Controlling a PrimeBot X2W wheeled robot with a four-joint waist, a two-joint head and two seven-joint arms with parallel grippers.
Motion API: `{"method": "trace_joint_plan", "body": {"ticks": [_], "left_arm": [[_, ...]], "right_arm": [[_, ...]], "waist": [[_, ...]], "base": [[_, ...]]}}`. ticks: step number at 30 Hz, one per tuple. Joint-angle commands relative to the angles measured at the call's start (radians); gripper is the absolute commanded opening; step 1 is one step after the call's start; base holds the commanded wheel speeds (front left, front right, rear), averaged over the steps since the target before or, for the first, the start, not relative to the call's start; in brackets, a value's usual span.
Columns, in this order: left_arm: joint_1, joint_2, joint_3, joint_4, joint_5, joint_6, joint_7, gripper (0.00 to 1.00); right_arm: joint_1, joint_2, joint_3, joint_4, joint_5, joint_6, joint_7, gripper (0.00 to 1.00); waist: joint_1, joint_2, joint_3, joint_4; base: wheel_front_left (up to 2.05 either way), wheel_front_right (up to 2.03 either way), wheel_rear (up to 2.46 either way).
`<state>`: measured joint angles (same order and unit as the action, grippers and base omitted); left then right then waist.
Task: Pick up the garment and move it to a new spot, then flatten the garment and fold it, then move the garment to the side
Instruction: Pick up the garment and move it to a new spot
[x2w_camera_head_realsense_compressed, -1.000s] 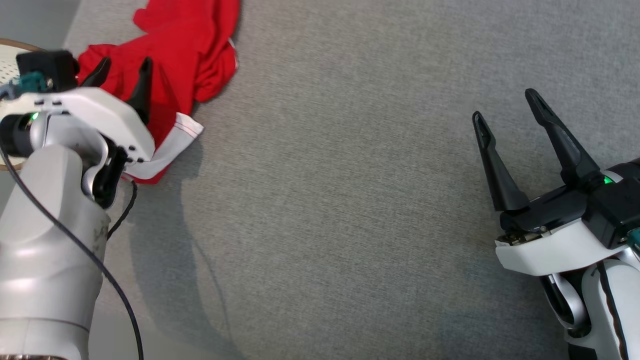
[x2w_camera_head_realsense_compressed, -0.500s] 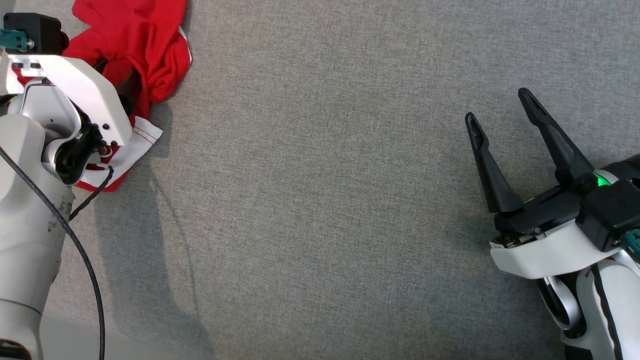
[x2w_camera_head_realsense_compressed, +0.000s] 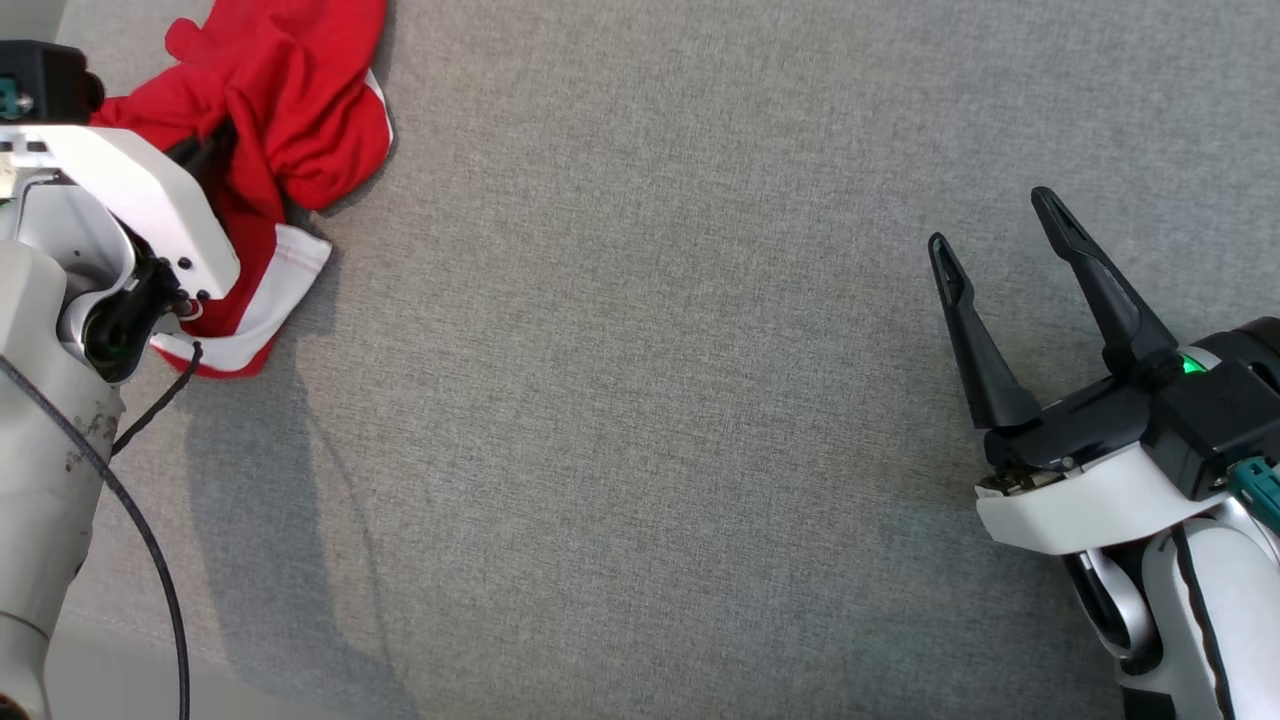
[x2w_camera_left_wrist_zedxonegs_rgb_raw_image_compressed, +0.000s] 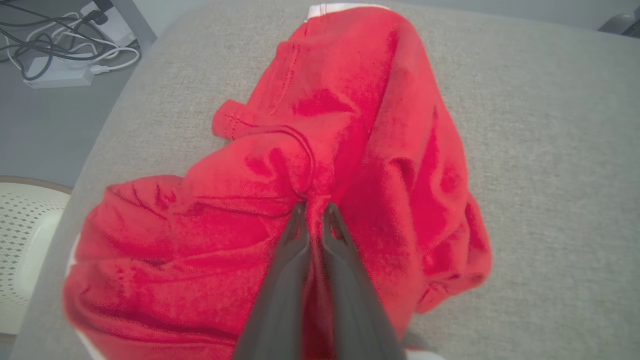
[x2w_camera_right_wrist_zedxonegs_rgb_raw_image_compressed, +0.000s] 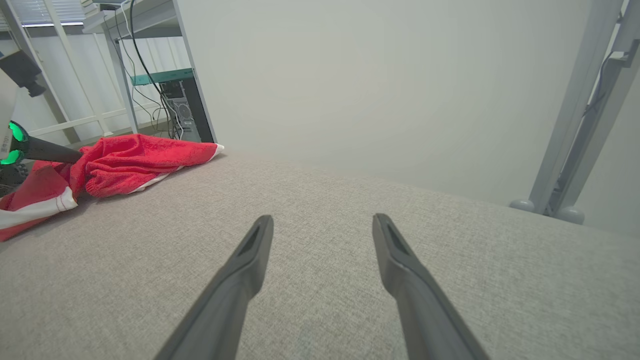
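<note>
The garment (x2w_camera_head_realsense_compressed: 290, 110) is a crumpled red piece with a white band, lying at the far left corner of the grey padded surface (x2w_camera_head_realsense_compressed: 650, 350). In the left wrist view my left gripper (x2w_camera_left_wrist_zedxonegs_rgb_raw_image_compressed: 314, 210) is shut on the garment (x2w_camera_left_wrist_zedxonegs_rgb_raw_image_compressed: 360, 125), with a ridge of red cloth pinched between its fingertips. From the head, its dark fingers (x2w_camera_head_realsense_compressed: 205, 150) poke into the fabric behind the white wrist cover. My right gripper (x2w_camera_head_realsense_compressed: 992, 222) stands open over bare surface at the right, holding nothing. The right wrist view shows that gripper (x2w_camera_right_wrist_zedxonegs_rgb_raw_image_compressed: 323, 220) open, with the garment (x2w_camera_right_wrist_zedxonegs_rgb_raw_image_compressed: 135, 155) far off to the left.
A white perforated basket (x2w_camera_left_wrist_zedxonegs_rgb_raw_image_compressed: 25, 225) stands beside the surface's left edge. Cables and a power strip (x2w_camera_left_wrist_zedxonegs_rgb_raw_image_compressed: 60, 55) lie on the floor beyond the corner. A metal frame post (x2w_camera_right_wrist_zedxonegs_rgb_raw_image_compressed: 570, 125) rises past the far right edge, and a computer tower (x2w_camera_right_wrist_zedxonegs_rgb_raw_image_compressed: 185, 110) stands behind the garment.
My left gripper has gone from open over the garment to shut on a fold of it. The head camera has shifted. The right gripper stays open in place.
</note>
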<state>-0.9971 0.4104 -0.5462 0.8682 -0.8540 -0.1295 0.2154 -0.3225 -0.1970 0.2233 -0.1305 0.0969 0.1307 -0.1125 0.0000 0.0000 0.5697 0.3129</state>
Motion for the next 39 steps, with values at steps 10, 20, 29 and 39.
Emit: {"method": "trace_joint_plan", "body": {"ticks": [10, 20, 29, 39], "left_arm": [[-0.006, -0.012, 0.088, 0.036, -0.02, 0.0, -0.422, 0.0], [0.098, -0.039, 0.118, -0.194, 0.04, 0.017, -0.48, 0.0], [0.252, -0.086, 0.041, -0.463, 0.137, 0.122, -0.464, 0.0], [0.352, -0.156, -0.091, -0.565, 0.229, 0.2, -0.45, 0.0]], "right_arm": [[0.016, 0.027, -0.025, 0.091, 0.032, 0.0, -0.073, 1.0], [0.05, 0.048, -0.081, 0.142, 0.045, 0.0, -0.117, 1.0], [0.083, 0.049, -0.147, 0.114, 0.047, 0.0, -0.125, 1.0], [0.097, 0.079, -0.175, 0.086, 0.043, 0.0, -0.135, 1.0]], "waist": [[0.0, 0.0, -0.185, -0.027], [0.0, 0.0, -0.335, -0.09], [0.0, 0.0, -0.372, -0.196], [0.0, 0.0, -0.334, -0.35]], "base": [[0.0, 0.0, 0.0], [0.0, 0.0, 0.0], [0.0, 0.0, 0.0], [0.0, 0.0, 0.0]]}}
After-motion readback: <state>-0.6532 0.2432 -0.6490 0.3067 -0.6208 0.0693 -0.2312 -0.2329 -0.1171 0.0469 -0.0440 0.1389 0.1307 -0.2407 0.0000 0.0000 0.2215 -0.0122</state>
